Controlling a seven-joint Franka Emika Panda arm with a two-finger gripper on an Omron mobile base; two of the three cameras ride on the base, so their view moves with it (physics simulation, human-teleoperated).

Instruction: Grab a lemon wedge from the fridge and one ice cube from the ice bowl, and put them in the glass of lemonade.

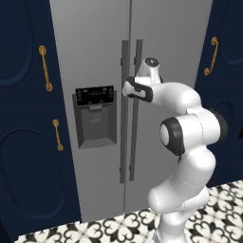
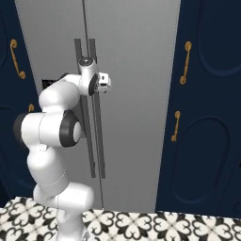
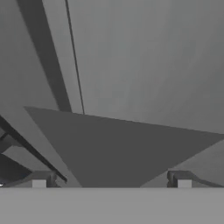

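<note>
Left base view shows the fridge (image 1: 95, 57) with both grey doors shut, so nothing of its shelves or contents can be seen. At about 9 o'clock from the arm, the left door carries a black dispenser panel (image 1: 95, 96) with rows of tiny pale marks too small to read, and a grey recess below it. Two long dark handles (image 1: 130, 118) run down the seam between the doors. Navy cabinets (image 1: 23, 118) with gold handles (image 1: 45, 68) flank the fridge, and the floor (image 1: 118, 225) is black-and-white patterned tile. No brand name or readable writing appears anywhere.

The gripper (image 3: 111, 181) is up by the top of the handles, at 12 o'clock from the arm's elbow; in the hand view its two fingertips (image 3: 39, 183) stand wide apart with a dark door handle between them, facing the grey door surface
</note>
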